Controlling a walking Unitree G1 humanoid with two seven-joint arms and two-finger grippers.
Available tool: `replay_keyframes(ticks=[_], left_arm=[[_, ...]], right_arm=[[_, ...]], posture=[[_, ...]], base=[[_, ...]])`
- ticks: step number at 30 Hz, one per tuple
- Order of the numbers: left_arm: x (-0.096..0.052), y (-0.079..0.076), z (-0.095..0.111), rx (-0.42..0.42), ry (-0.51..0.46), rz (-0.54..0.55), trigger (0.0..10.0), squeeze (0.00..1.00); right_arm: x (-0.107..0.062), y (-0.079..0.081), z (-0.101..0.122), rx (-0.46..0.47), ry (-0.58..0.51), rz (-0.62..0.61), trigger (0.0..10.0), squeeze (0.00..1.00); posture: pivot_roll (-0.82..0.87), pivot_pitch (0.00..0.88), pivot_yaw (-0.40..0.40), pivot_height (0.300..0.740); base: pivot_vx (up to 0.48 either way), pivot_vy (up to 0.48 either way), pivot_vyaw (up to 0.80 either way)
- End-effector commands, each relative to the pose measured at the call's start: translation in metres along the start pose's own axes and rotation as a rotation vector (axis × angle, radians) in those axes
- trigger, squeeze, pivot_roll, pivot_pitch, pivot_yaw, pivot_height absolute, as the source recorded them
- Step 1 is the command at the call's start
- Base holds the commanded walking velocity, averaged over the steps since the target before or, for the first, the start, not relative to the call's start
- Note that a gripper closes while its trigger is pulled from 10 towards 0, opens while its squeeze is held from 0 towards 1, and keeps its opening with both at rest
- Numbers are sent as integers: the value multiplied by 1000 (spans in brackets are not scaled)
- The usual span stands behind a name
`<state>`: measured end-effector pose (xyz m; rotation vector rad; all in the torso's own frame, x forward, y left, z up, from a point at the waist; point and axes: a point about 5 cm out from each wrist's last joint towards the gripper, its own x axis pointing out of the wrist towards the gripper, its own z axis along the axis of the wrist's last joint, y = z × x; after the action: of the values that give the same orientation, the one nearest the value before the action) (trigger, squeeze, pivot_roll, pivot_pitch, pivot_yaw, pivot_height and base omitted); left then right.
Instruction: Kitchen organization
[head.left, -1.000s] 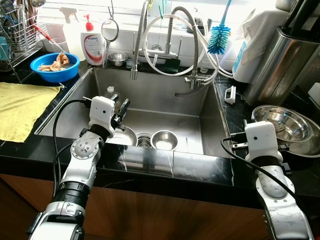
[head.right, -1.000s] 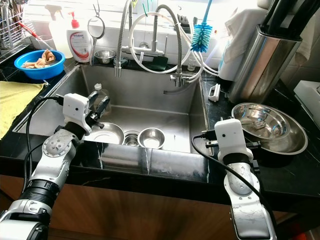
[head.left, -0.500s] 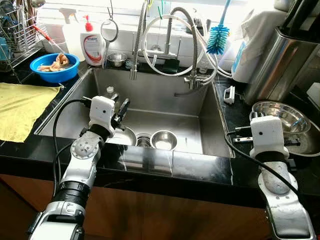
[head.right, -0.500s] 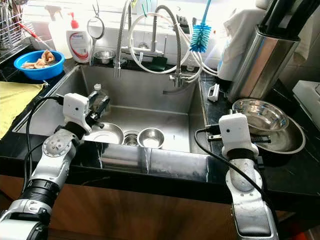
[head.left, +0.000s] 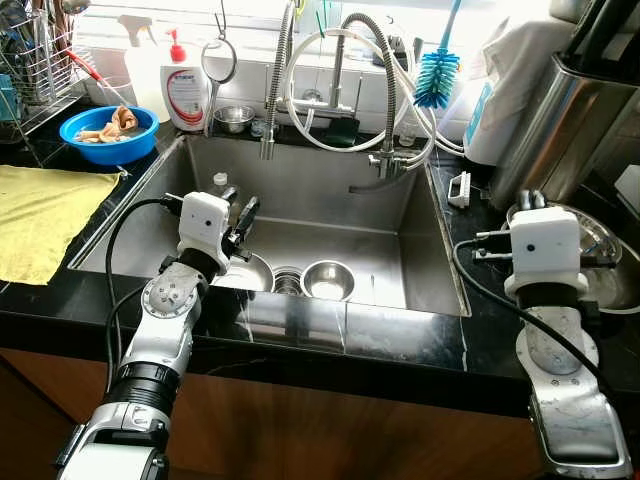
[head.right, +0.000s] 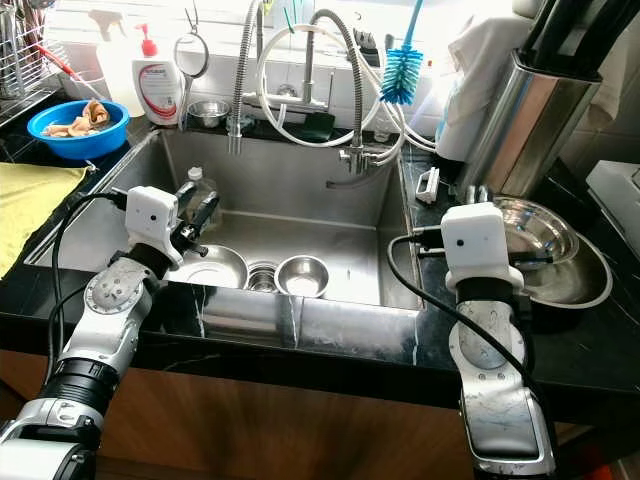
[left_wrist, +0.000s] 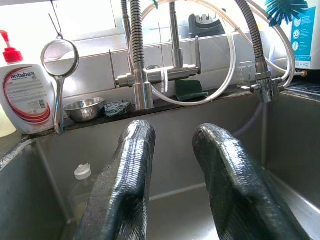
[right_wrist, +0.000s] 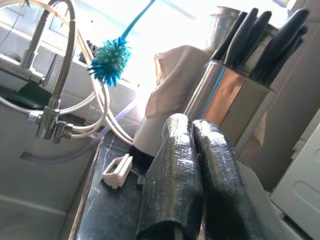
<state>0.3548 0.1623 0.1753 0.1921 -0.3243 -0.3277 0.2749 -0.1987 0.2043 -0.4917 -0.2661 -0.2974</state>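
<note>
Black counter (head.left: 330, 335) surrounds your sink (head.left: 330, 215); your left gripper (head.left: 238, 212) hangs over it, fingers apart, while your right gripper (right_wrist: 197, 165), fingers together, sits at the steel bowl (head.right: 560, 250).

Sink (head.left: 400, 270) in middle w/ two bowls (head.left: 328, 279) by drain, faucet (head.left: 340, 70) behind, soap bottle (head.left: 186, 88) & bowl of scraps (head.left: 109, 128) back-left, cloth (head.left: 45, 215) on counter left, stacked steel bowls (head.right: 570, 260) & knife block (head.right: 530, 110) right.
</note>
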Motion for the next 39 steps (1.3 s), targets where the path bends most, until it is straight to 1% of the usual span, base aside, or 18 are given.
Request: replay_keyframes(ticks=[1,3,5,6,7,8,10,11,14,16,20,22,29,30,32,34,36,39], left_arm=[[5,-1,5,9,-17,-10,10000,0],[5,-1,5,9,-18,-10,10000,0],[5,-1,5,10,-18,-9,10000,0],[5,-1,5,10,-18,-10,10000,0],[5,-1,5,12,-18,-10,10000,0],[5,-1,5,12,-18,-10,10000,0],[5,-1,5,13,-17,-10,10000,0],[5,-1,5,13,-17,-10,10000,0],[4,-1,5,13,-17,-10,10000,0],[4,-1,5,12,-17,-11,10000,0],[3,-1,4,13,-14,-11,10000,0],[2,0,3,16,-10,-13,10000,0],[3,-1,3,18,-12,-15,10000,0],[2,-2,3,19,-14,-18,10000,0],[2,-3,3,21,-17,-18,10000,0],[2,-3,4,21,-19,-17,10000,0],[1,-3,3,21,-18,-15,10000,0],[0,-3,3,21,-16,-18,10000,0]], right_arm=[[2,-5,13,4,-66,-34,10000,0],[3,0,16,21,-81,1,10000,0],[2,10,18,63,-92,97,10000,0],[1,16,20,112,-92,146,10000,0],[-1,25,23,237,-82,227,10000,0],[-1,27,24,265,-80,242,10000,0],[-2,32,28,356,-73,316,10000,0],[-2,32,28,356,-73,316,10000,0],[-4,36,30,384,-82,377,10000,0],[-6,38,27,413,-60,398,10000,0],[-4,38,18,458,-11,396,10000,0],[-1,42,12,460,27,449,10000,0],[8,43,10,478,15,497,10000,0],[11,46,12,504,13,517,10000,0],[15,48,8,518,35,520,10000,0],[17,49,3,510,60,516,10000,0],[15,57,1,513,77,566,10000,0],[13,62,-6,539,121,573,10000,0]], posture=[[95,0,-64,740],[96,0,-64,740],[94,0,-64,740],[94,0,-64,740],[94,0,-64,740],[94,0,-64,740],[97,0,-65,740],[97,0,-65,740],[97,0,-69,740],[99,0,-70,740],[97,0,-70,740],[90,0,-69,740],[104,0,-80,740],[106,0,-83,740],[118,0,-93,740],[122,0,-97,740],[123,0,-100,740],[129,0,-100,740]], base=[[0,0,0],[0,0,0],[0,0,0],[0,0,0],[0,0,0],[0,0,0],[0,0,0],[0,0,0],[0,0,0],[0,0,0],[0,0,0],[0,0,0],[0,0,0],[0,0,0],[0,0,0],[0,0,0],[0,0,0],[0,0,0]])
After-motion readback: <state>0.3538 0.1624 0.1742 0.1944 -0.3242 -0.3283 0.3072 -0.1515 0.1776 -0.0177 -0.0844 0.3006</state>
